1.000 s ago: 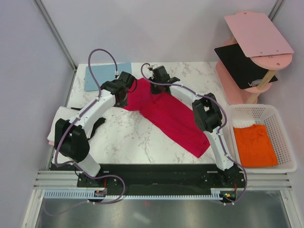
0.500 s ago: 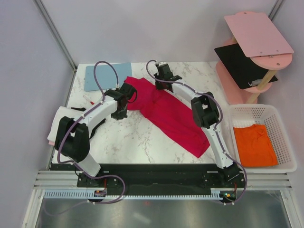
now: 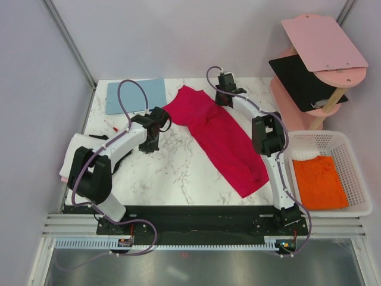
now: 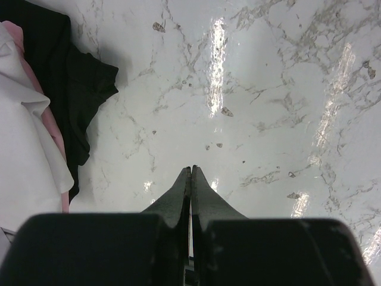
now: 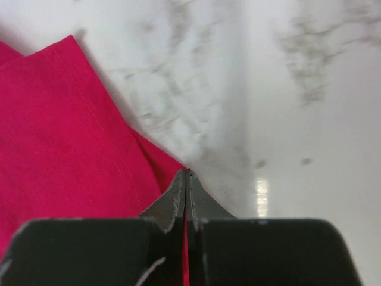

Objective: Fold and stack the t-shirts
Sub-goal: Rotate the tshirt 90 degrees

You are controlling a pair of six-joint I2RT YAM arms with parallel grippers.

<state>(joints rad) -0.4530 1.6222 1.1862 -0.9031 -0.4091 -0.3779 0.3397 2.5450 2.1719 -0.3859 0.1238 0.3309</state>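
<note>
left tool (image 4: pixel 191 176): clenched, empty, over bare bench (image 3: pixel 172 173) beside red shirt (image 3: pixel 220 140) | right tool (image 5: pixel 187 177): clenched on red shirt's far edge | red shirt: spread diagonally on bench, far-middle to near-right | orange shirt (image 3: pixel 318 182): in basket (image 3: pixel 359 179), right | white shirt (image 4: pixel 24 155): bench's left edge

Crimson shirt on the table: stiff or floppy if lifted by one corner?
Likely floppy: the crimson t-shirt lies flat with creases and a folded-over edge. Probably light: thin stitched hem in the right wrist view. Pushed, it may bunch rather than slide whole.
</note>
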